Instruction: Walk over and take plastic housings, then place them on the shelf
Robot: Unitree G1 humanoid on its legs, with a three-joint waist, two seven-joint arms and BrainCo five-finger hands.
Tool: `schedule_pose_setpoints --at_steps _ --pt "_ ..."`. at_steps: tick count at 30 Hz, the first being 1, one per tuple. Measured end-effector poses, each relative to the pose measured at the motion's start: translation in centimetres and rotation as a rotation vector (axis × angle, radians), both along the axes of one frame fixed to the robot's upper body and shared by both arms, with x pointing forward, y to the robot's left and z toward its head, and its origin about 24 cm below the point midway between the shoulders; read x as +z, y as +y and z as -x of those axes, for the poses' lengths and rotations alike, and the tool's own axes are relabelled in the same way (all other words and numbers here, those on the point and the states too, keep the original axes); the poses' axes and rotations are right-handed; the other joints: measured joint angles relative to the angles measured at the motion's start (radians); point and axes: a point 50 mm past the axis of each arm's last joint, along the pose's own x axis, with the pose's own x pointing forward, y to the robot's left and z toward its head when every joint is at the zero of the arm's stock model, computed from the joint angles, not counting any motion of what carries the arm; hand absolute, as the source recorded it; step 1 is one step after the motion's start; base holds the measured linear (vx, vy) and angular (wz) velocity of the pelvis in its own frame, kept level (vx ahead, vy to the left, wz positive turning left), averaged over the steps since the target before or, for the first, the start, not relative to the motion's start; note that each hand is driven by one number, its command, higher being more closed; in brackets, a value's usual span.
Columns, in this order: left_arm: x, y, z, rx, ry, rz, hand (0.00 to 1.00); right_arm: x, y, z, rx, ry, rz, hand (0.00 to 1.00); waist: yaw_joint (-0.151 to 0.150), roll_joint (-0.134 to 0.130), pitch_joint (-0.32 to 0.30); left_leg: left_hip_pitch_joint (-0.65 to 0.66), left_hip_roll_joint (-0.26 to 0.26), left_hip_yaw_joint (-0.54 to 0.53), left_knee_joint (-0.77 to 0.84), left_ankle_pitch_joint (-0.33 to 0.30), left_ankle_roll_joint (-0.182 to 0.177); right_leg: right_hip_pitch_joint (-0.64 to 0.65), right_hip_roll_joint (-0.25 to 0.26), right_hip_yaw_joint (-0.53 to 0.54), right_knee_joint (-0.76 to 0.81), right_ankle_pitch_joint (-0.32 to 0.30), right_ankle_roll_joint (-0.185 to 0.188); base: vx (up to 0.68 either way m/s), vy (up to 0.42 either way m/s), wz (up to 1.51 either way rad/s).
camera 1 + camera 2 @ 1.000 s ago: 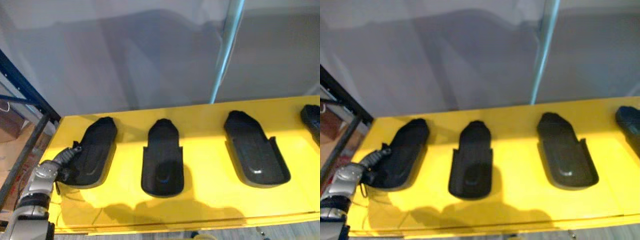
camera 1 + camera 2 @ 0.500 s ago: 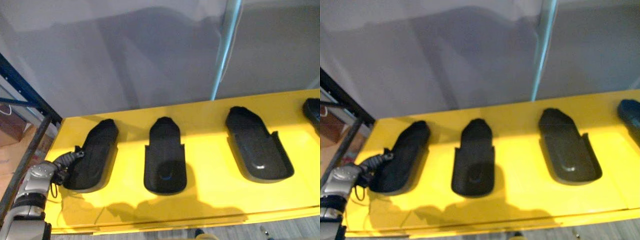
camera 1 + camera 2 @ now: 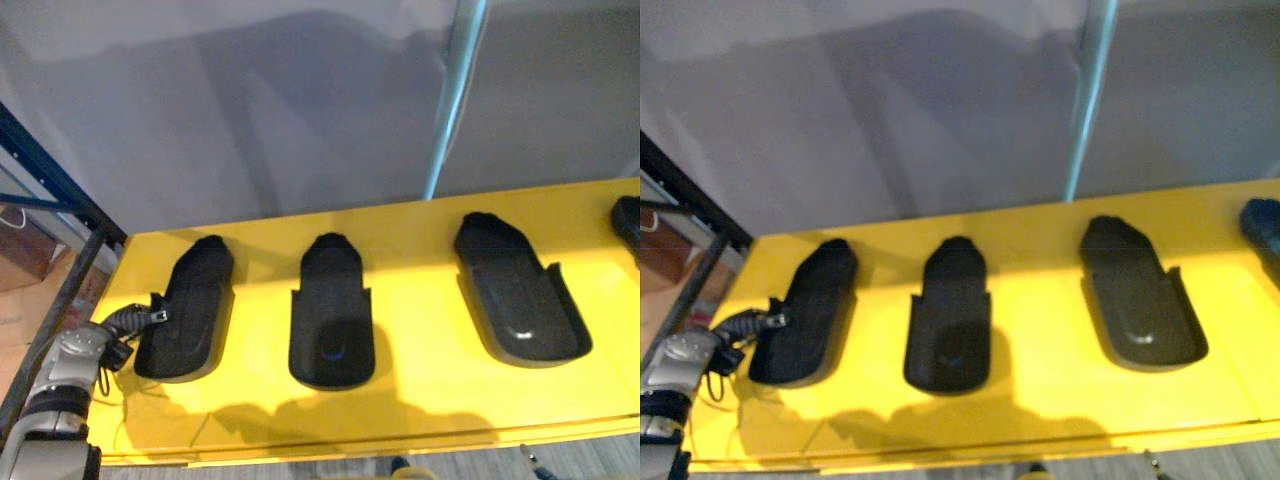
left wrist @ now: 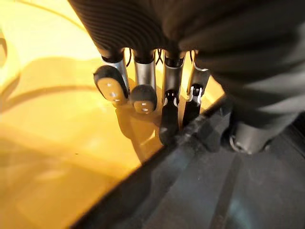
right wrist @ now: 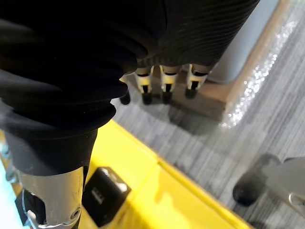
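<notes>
Lying on your yellow counter (image 3: pixel 420 400) are four black plastic housings (image 3: pixel 331 315): three are sitting whole in a row, and a fourth housing (image 3: pixel 628 220) is showing partly at the right edge. Your left hand (image 3: pixel 125 322) is resting at the leftmost housing (image 3: pixel 190 310), fingers (image 4: pixel 143 90) loosely straight and touching its rim. Your right hand (image 5: pixel 164 76) is hanging straight-fingered over the grey floor (image 5: pixel 228 157).

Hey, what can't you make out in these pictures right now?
1. The fourth housing: cut off by the eye views' right edge.
2. The bluish spot inside the middle housing: too blurred in the eye views to identify.
</notes>
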Motion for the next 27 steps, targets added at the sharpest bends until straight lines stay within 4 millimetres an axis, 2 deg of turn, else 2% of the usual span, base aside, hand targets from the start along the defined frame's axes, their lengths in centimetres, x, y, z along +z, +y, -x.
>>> schedule_pose_setpoints --at_steps 6,8,11,15,16,20,22,23,24,27 --pt "0.3 0.5 -0.1 0.055 -0.044 -0.098 0.00 0.0 0.0 0.0 0.000 0.000 -0.001 0.00 0.000 -0.001 0.000 -0.002 0.000 -0.001 -0.001 0.000 0.000 0.000 0.000 -0.006 0.000 0.000 0.000 0.00 0.000 0.01" --pt "0.9 0.6 -0.5 0.087 -0.090 -0.134 0.00 -0.1 0.1 0.0 -0.001 0.002 -0.003 0.00 0.001 -0.002 0.000 -0.005 0.000 -0.005 0.000 0.001 0.000 0.000 0.000 -0.009 0.000 0.000 0.000 0.01 0.000 0.06" --pt "2.7 0.8 -1.3 0.109 -0.189 -0.198 0.00 -0.3 0.6 0.2 -0.003 0.007 -0.017 0.00 0.002 -0.005 -0.002 -0.017 -0.001 -0.028 0.001 0.006 0.002 -0.002 -0.002 -0.023 0.000 0.000 0.000 0.00 -0.009 0.17" --pt "7.2 0.3 -2.9 0.108 -0.422 -0.300 0.00 -0.8 1.5 0.9 -0.019 0.036 -0.031 0.00 0.025 -0.009 -0.004 -0.018 0.001 -0.039 0.001 0.008 0.001 0.004 -0.002 -0.036 0.001 -0.002 -0.003 0.00 -0.008 0.10" --pt "8.8 -0.4 -3.5 0.095 -0.515 -0.325 0.00 -1.0 1.8 1.2 -0.023 0.045 -0.037 0.00 0.030 -0.009 -0.004 -0.018 0.000 -0.045 0.001 0.008 0.002 0.008 -0.003 -0.040 0.001 -0.002 -0.003 0.00 0.003 0.12" --pt "13.1 -3.3 -4.3 0.007 -0.777 -0.367 0.00 -1.5 2.9 1.4 -0.042 0.050 -0.062 0.00 0.042 -0.015 -0.010 -0.018 -0.005 -0.054 -0.001 0.010 0.006 0.016 -0.009 -0.054 -0.001 -0.003 -0.006 0.00 0.006 0.09" --pt "16.0 -4.8 -4.0 -0.053 -0.929 -0.368 0.00 -2.0 4.2 1.6 -0.049 0.054 -0.095 0.00 0.053 -0.029 -0.018 -0.027 -0.008 -0.054 -0.006 0.010 0.006 0.015 -0.009 -0.055 -0.011 -0.003 -0.006 0.00 -0.001 0.02" --pt "16.8 -5.3 -3.9 -0.072 -0.968 -0.371 0.00 -2.2 4.6 1.7 -0.054 0.056 -0.108 0.00 0.054 -0.033 -0.023 -0.030 -0.008 -0.055 -0.007 0.011 0.007 0.015 -0.009 -0.056 -0.014 -0.003 -0.006 0.02 -0.007 0.06" --pt "18.6 -6.4 -3.4 -0.129 -1.062 -0.385 0.00 -2.6 5.7 2.0 -0.069 0.058 -0.140 0.00 0.055 -0.042 -0.031 -0.027 -0.009 -0.055 -0.018 0.015 0.008 0.015 -0.008 -0.058 -0.016 -0.003 -0.006 0.02 0.002 0.07" --pt "20.5 -8.7 -2.8 -0.266 -1.133 -0.388 0.00 -2.7 5.9 2.4 -0.096 0.057 -0.152 0.00 0.058 -0.047 -0.035 -0.031 -0.015 -0.059 -0.019 0.016 0.008 0.014 -0.014 -0.056 -0.014 -0.003 -0.006 0.03 0.026 0.06"
